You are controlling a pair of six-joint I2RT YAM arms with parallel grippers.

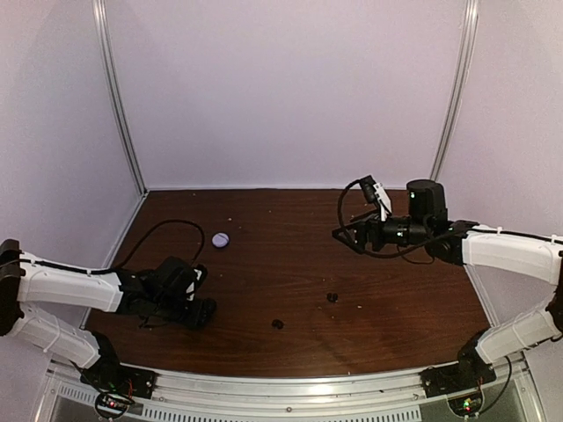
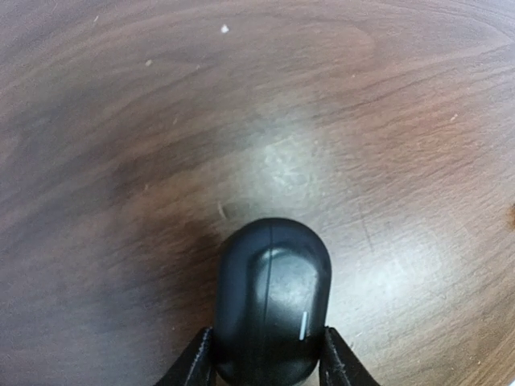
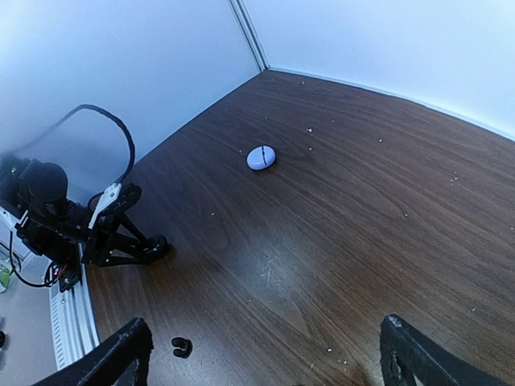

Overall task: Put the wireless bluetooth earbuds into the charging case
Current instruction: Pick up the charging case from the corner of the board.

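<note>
My left gripper is shut on a closed black charging case that rests low on the wooden table; the case also shows in the right wrist view. Two small black earbuds lie loose on the table, one right of the left gripper and one further right. The right wrist view shows one black earbud. My right gripper is open and empty, raised above the table's middle right, its jaws wide apart. No white earbuds are in view.
A closed pale oval case lies at the back left, also in the right wrist view. White walls with metal posts enclose the table. A black cable loops over the left arm.
</note>
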